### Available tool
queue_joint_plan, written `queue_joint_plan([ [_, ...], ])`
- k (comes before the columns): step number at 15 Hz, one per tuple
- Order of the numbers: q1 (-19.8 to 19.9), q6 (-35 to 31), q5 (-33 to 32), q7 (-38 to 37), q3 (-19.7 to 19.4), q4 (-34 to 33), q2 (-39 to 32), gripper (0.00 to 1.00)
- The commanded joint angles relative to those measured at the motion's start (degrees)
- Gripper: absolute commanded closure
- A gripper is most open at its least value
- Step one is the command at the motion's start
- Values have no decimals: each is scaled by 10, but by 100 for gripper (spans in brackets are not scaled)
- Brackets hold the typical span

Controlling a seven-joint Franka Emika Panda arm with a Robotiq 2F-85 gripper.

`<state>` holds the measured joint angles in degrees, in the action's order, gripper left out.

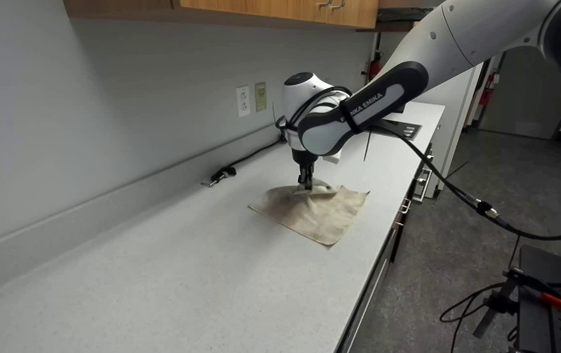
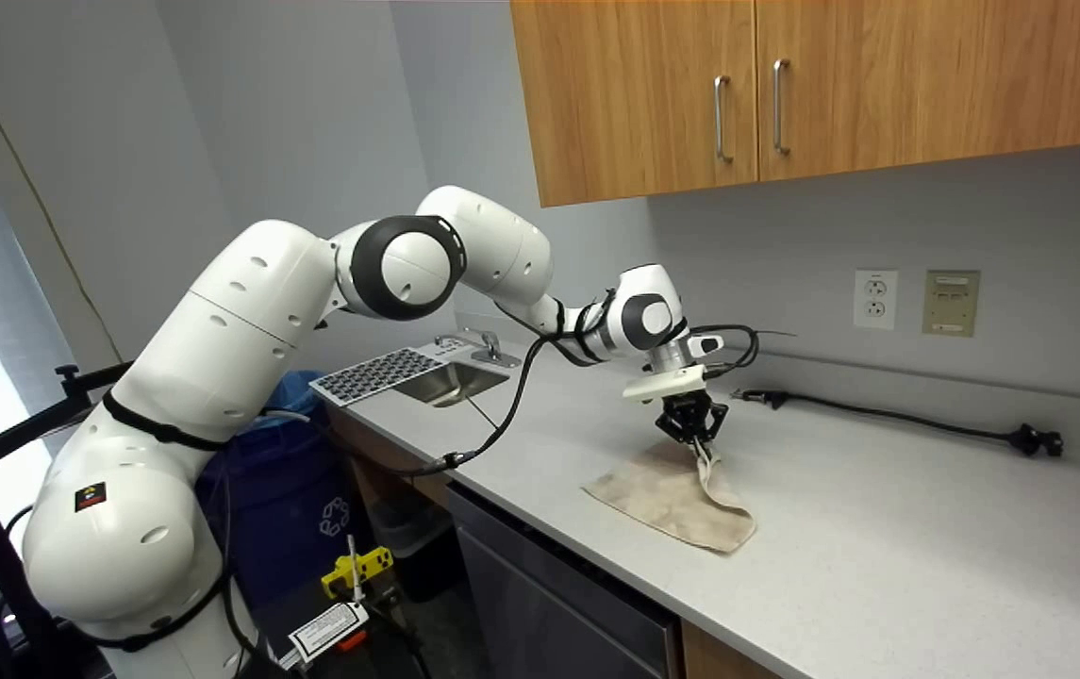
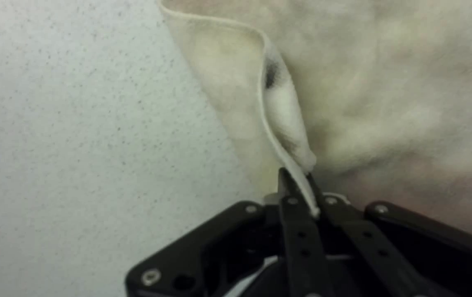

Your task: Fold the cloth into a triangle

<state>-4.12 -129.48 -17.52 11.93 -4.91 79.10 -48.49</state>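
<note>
Beige cloth (image 1: pixel 315 212) is lying mostly flat, the gripper (image 3: pixel 297 175) pinching its raised edge (triangle not yet formed).

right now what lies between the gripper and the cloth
Nothing: in the wrist view, the gripper is closed directly on a raised edge of the cloth.

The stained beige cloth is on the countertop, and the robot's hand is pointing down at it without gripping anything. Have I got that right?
Not quite: the hand is gripping something. The wrist view shows it pinching an edge of the stained beige cloth. The cloth is indeed on the countertop, with the hand pointing down at it.
</note>
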Motion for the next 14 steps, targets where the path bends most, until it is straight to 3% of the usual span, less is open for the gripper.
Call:
queue_joint_plan([
  [1, 6, -19, -2, 2, 17, 97, 63, 99],
  [5, 15, -30, 12, 11, 39, 134, 85, 99],
  [14, 24, -16, 62, 31, 78, 134, 78, 99],
])
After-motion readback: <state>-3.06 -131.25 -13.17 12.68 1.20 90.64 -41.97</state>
